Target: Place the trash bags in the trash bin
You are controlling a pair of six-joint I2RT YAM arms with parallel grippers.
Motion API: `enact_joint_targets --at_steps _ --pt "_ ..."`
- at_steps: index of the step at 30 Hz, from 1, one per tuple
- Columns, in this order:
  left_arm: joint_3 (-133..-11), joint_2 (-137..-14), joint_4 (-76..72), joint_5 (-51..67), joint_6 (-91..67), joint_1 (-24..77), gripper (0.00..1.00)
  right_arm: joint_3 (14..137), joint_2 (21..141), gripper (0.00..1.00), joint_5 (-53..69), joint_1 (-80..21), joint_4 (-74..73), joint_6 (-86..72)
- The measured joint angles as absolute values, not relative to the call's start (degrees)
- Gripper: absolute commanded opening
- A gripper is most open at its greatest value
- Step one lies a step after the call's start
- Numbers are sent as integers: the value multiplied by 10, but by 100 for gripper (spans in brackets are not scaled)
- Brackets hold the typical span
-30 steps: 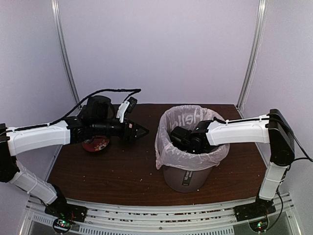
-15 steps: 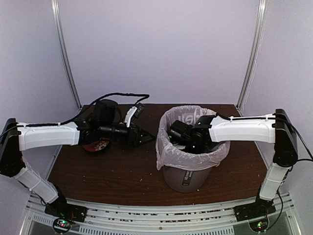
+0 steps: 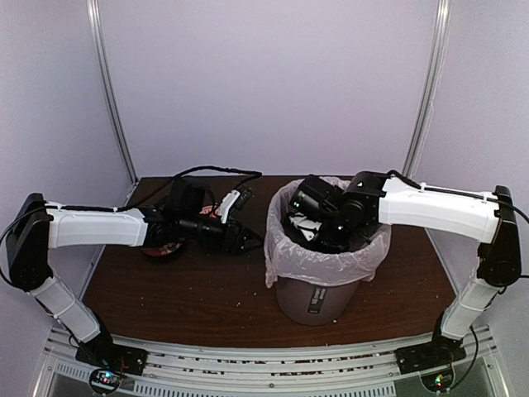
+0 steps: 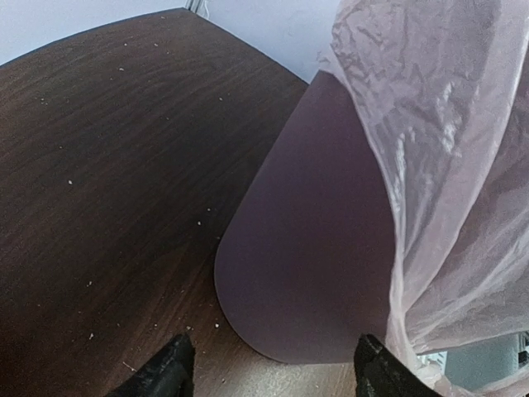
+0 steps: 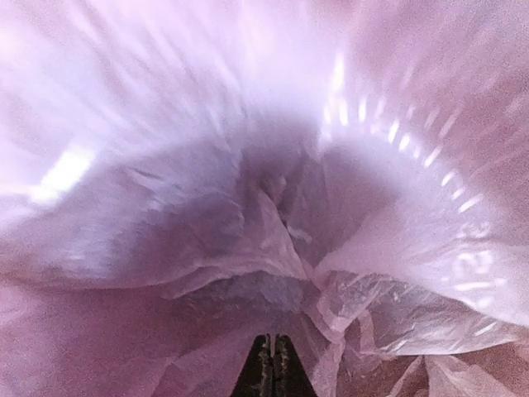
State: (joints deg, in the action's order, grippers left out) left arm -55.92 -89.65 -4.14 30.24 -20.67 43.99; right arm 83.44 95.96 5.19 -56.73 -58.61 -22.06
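Observation:
The mauve-brown trash bin [image 3: 319, 295] stands right of the table's middle. The pale pinkish trash bag [image 3: 310, 265] lines it, with its edge draped over the rim. My right gripper [image 3: 321, 236] reaches down inside the bin. In the right wrist view its fingers [image 5: 273, 370] are pressed together, with crinkled bag [image 5: 248, 207] all around and nothing seen between them. My left gripper [image 3: 248, 242] is low by the bin's left side. In the left wrist view it is open [image 4: 273, 380] and empty, facing the bin wall [image 4: 314, 248] and the hanging bag [image 4: 446, 165].
A small red bowl [image 3: 161, 247] sits at the left, partly hidden under my left arm. A black cable [image 3: 207, 172] loops above that arm. The brown table [image 3: 207, 289] has pale crumbs on it. Walls close the back and sides.
My left arm has stretched right, bringing its gripper close to the bin. My right arm's wrist has risen and shifted slightly right while its gripper stays inside the bag.

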Motion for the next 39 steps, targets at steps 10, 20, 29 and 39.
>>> enact_joint_targets --at_steps 10,20,29,39 --pt "-559 -897 -28 286 -189 440 67 919 945 3 30 -567 -612 -227" --pt "-555 -881 -6 248 -176 440 65 918 932 3 37 -567 -637 -225" --pt "-545 -848 5 224 -175 440 68 851 893 2 75 -567 -630 -225" --pt "-564 -810 -11 270 -178 456 69 893 846 1 92 -568 -625 -225"
